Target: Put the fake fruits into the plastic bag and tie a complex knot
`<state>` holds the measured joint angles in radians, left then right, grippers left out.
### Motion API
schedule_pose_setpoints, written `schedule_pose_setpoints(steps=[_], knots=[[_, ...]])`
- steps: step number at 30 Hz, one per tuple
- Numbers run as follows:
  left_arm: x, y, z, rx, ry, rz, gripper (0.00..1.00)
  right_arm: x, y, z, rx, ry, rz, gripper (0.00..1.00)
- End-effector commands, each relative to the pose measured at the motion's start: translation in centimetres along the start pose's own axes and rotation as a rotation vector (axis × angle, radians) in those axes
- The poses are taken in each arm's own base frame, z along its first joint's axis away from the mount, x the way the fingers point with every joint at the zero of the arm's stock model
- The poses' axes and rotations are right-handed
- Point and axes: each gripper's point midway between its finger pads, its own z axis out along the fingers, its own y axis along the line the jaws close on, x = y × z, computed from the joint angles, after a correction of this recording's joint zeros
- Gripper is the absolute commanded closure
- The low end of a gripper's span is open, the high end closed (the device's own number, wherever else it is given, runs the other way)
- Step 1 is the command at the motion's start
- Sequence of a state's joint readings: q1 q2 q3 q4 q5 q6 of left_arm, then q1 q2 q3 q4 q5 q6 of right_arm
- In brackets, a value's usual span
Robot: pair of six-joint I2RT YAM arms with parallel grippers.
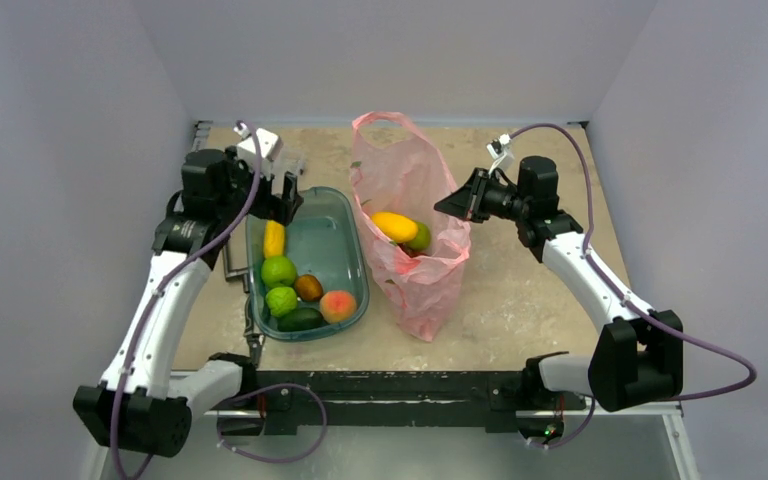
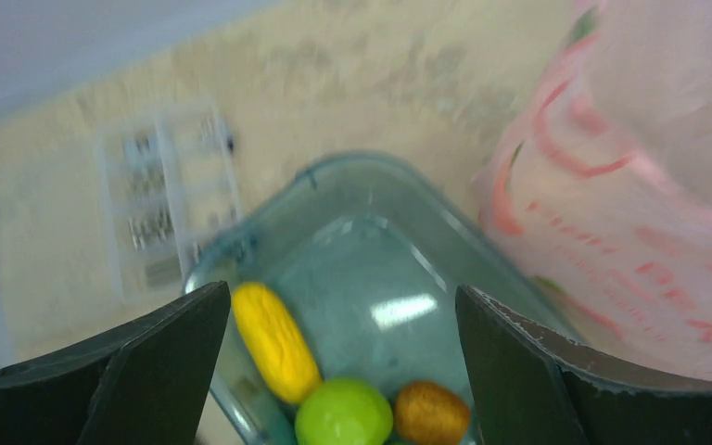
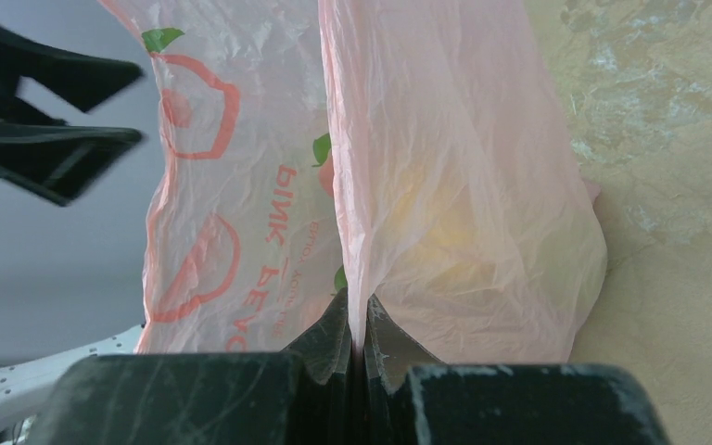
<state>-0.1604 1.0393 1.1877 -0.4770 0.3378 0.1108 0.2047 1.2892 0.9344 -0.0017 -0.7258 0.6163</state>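
Note:
The pink plastic bag (image 1: 407,180) stands open at mid-table with a yellow fruit (image 1: 394,226) and a green one (image 1: 419,237) inside. My right gripper (image 1: 457,205) is shut on the bag's right rim; in the right wrist view the pink film (image 3: 445,185) is pinched between its jaws (image 3: 362,311). My left gripper (image 1: 290,195) hangs open and empty over the far end of the teal tub (image 1: 328,235). Between its fingers (image 2: 343,292) I see a yellow fruit (image 2: 276,341), a green one (image 2: 343,414) and a brown one (image 2: 431,413). No knot is in view.
The tub also holds a second green fruit (image 1: 281,300), a peach-coloured one (image 1: 338,305) and a dark green one (image 1: 301,320). A clear parts box (image 2: 162,199) lies beyond the tub. A metal piece (image 1: 232,262) lies left of it. Grey walls enclose three sides.

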Motion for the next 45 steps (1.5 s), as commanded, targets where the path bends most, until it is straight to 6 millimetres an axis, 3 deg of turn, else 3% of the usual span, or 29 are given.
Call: schedule_pose_setpoints(steps=[1,4,9,15,19,23,30,34,40,45], knots=[[9.8,2.7,0.8,-0.162,0.322,-0.144,0.1,-0.7,1.1,-0.1,-0.03,-0.008,-0.032,1.0],[13.0,4.6,1.3,-0.34,0.419,-0.294,0.18,-0.8,1.0,0.0,-0.026,-0.01,-0.032,1.0],[17.8,5.0,3.1,-0.436,0.552,-0.453,0.35,-0.9,0.9,0.1,-0.024,-0.01,-0.035,1.0],[20.7,6.2,5.8,-0.492,0.646,-0.485,0.37,-1.2,1.0,0.1,-0.023,-0.017,-0.054,1.0],[23.4,7.6,5.9,-0.597,0.737,-0.474,0.38,-1.3,1.2,-0.1,-0.025,-0.022,-0.065,1.0],[25.2,7.7,6.7,-0.612,0.786,-0.484,0.38,-1.2,1.2,-0.2,-0.025,-0.023,-0.071,1.0],[25.1,6.0,9.3,-0.471,0.808,-0.539,0.37,-0.9,1.0,-0.2,-0.023,-0.017,-0.066,1.0],[24.3,4.0,10.5,-0.336,0.786,-0.552,0.53,-0.9,1.0,-0.2,-0.025,-0.015,-0.067,1.0],[22.9,2.3,10.8,-0.216,0.72,-0.498,0.54,-0.7,1.0,-0.2,-0.026,-0.012,-0.065,1.0],[23.9,2.5,10.5,-0.267,0.775,-0.486,0.49,-0.7,1.0,-0.2,-0.029,-0.01,-0.066,1.0]])
